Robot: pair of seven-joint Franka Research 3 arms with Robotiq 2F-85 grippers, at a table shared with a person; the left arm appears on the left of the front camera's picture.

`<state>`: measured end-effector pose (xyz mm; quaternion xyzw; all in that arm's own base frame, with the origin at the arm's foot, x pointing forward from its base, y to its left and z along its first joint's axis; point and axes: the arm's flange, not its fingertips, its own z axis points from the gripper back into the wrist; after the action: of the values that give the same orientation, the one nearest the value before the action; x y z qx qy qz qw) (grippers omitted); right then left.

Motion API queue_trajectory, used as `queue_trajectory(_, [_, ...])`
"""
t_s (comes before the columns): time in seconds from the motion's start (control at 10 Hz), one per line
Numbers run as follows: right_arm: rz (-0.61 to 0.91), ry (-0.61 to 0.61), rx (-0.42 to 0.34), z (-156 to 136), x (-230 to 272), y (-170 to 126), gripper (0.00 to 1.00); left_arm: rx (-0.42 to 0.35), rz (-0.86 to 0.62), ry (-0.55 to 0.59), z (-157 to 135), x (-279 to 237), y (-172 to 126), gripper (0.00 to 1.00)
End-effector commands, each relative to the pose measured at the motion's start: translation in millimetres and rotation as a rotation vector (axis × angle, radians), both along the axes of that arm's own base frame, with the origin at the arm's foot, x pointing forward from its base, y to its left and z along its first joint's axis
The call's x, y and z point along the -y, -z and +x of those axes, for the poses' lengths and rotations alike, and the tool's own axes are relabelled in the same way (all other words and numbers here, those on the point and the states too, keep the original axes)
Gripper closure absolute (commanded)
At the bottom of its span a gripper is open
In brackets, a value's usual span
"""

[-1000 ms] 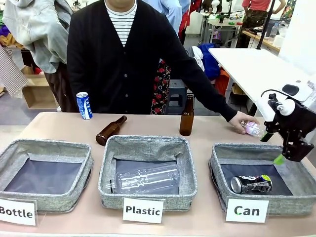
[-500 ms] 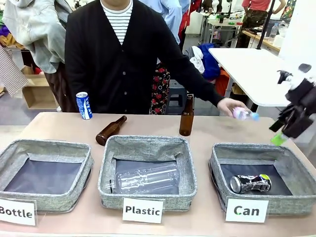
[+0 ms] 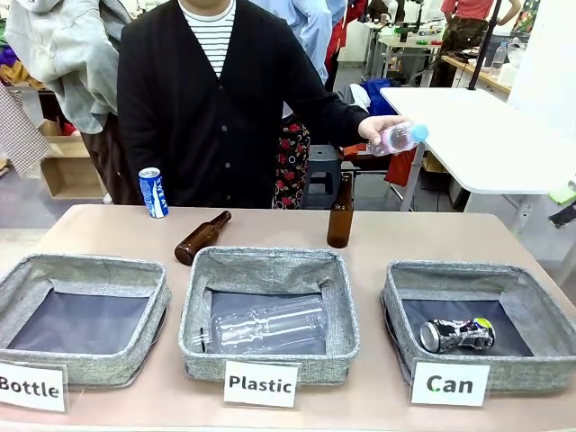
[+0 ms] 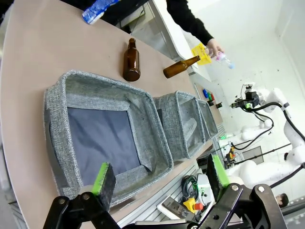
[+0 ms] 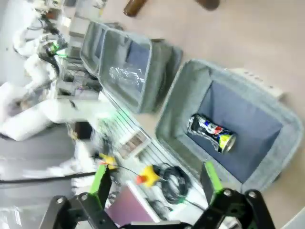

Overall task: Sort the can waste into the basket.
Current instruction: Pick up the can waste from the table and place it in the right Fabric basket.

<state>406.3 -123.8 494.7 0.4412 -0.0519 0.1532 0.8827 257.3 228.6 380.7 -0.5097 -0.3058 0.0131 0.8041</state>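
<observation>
Both pincers spread wide, holding nothing.
Front: the person's hand (image 3: 376, 129) is raised, gripping a clear plastic bottle (image 3: 402, 137); the crushed silver can (image 3: 457, 335) lies in the grey fabric basket (image 3: 450, 271), near right; the blue and white can (image 3: 153, 192) stands far left on the counter (image 3: 405, 238). Left wrist: left pincer (image 4: 159, 176) gapes. Right wrist: right pincer (image 5: 155, 179) gapes above that basket.

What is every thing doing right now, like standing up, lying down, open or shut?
Blue and white can: standing upright on the table.
Crushed silver can: lying on its side in the Can basket.
Clear plastic bottle: lying in the Plastic basket.
One brown bottle: lying on the table.
Other brown bottle: standing upright.
Small plastic bottle: held up in the person's hand.
Left end effector: open, holding nothing.
Right end effector: open, holding nothing.
</observation>
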Motion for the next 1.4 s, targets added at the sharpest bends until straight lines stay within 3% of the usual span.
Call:
queue_trajectory(0.0, [0.760, 0.773, -0.066, 6, 17, 4, 0.00, 0.032, -0.009, 0.001, 2, 0, 0, 0.00])
queue_trajectory(0.2, [0.835, 0.881, -0.041, 3, 33, 13, 0.00, 0.032, -0.009, 0.001, 2, 0, 0, 0.00])
queue_trajectory(0.3, [0.222, 0.220, -0.104, 1, 35, 15, 0.00, 0.032, -0.009, 0.001, 2, 0, 0, 0.00])
queue_trajectory(1.3, [0.222, 0.220, -0.104, 1, 35, 15, 0.00, 0.032, -0.009, 0.001, 2, 0, 0, 0.00])
